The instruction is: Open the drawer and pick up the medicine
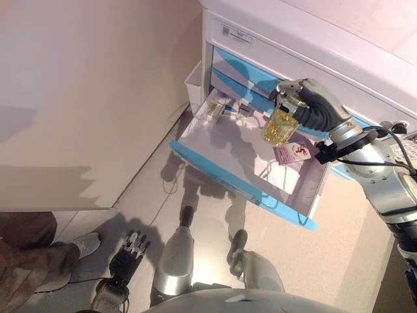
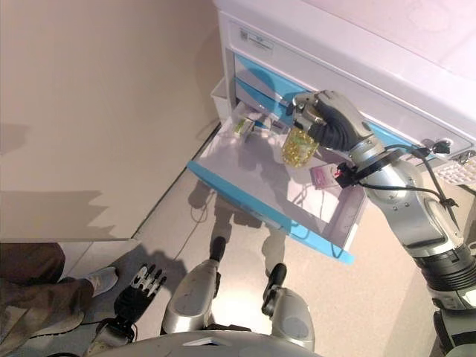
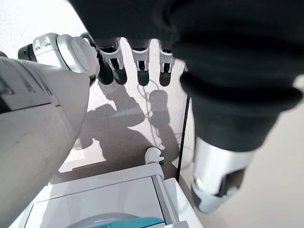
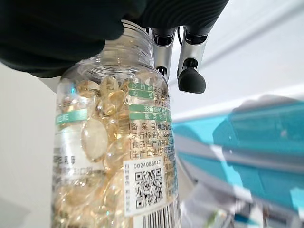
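Eye views: your right hand point(image 1: 311, 104) is raised over the pulled-out drawer point(image 1: 221, 171), fingers curled round the top of the medicine bottle point(image 1: 280, 127) (clear, full of yellow capsules), which hangs clear of the drawer floor. Left hand point(image 1: 130, 251) hangs low by the floor, fingers straight and relaxed. Right wrist view: bottle point(image 4: 114, 156) fills the frame, gripped at its neck.

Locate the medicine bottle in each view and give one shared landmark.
Left eye view: medicine bottle right of centre, in the right hand.
Right eye view: centre, same grip.
Left wrist view: not in it.
Right wrist view: fills the left side.
Shared landmark: the open drawer.
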{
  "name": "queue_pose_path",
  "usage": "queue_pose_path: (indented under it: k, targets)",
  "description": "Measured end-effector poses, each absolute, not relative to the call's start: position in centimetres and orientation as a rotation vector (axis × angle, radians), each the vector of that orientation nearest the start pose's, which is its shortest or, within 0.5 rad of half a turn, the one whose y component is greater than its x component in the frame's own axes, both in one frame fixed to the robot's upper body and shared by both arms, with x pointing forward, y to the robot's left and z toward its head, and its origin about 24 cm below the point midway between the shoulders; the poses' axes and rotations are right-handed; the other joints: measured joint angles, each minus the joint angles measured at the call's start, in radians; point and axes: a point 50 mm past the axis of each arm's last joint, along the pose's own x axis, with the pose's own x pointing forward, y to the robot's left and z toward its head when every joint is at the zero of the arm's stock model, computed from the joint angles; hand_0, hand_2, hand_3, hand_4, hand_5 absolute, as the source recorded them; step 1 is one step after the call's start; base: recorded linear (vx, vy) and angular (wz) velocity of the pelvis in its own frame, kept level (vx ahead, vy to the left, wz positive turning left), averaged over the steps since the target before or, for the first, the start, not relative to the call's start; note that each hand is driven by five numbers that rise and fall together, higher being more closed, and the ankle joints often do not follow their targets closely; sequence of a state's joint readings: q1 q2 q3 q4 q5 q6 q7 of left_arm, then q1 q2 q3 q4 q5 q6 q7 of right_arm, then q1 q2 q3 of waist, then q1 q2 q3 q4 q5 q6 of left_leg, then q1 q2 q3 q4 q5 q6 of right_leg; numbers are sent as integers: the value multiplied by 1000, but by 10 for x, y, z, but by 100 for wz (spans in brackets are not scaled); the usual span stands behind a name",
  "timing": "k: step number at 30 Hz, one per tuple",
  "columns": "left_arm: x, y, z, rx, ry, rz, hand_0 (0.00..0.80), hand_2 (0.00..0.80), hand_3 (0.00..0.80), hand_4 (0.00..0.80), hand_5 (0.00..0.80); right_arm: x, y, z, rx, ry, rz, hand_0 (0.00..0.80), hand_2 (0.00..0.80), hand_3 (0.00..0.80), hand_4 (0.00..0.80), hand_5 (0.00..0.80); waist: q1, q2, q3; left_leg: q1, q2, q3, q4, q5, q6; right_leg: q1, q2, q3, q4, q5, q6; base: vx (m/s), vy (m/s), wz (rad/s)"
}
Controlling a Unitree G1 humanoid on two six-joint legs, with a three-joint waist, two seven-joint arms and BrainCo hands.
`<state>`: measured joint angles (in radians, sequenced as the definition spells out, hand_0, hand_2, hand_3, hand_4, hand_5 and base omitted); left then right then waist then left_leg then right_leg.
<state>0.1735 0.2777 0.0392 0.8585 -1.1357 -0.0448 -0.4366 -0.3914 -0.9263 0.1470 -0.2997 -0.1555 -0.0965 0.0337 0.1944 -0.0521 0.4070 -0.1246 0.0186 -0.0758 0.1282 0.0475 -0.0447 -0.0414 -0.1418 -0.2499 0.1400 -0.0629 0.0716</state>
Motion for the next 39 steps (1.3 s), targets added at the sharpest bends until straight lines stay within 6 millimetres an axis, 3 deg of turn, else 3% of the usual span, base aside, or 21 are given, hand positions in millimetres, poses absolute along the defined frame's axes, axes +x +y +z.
queue_pose_path:
  k: [15, 20, 32, 39]
  targets:
    - [94, 256, -129, -882, 612, 398, 0, 0, 0, 0, 0, 270, -194, 308, -1000, -835, 153, 800, 800, 800, 800, 800, 2, -12, -55, 65, 5, 4, -30, -7, -3, 66, 14, 16, -45, 6, 2, 65, -5, -3]
    - [85, 258, -132, -871, 644, 416, 0, 0, 0, 0, 0, 284, -213, 329, -901, -788, 74, 800, 800, 800, 800, 800, 14, -22, -101, 89, 12, 4, -46, -9, -5, 89, 17, 16, -62, 9, 1, 73, 6, -1]
    - [66, 261, -136, -861, 735, 461, 0, 0, 0, 0, 0, 310, -258, 349, -773, -647, -146, 800, 800, 800, 800, 800, 27, -29, -152, 132, 10, 2, -70, -10, -6, 139, 17, 10, -98, 9, 2, 76, 17, 1]
    - [62, 262, -138, -861, 770, 484, 0, 0, 0, 0, 0, 321, -294, 352, -891, -476, -299, 800, 800, 800, 800, 800, 26, -25, -174, 153, 9, 1, -84, -10, -6, 159, 16, 7, -112, 11, 4, 39, 6, 0]
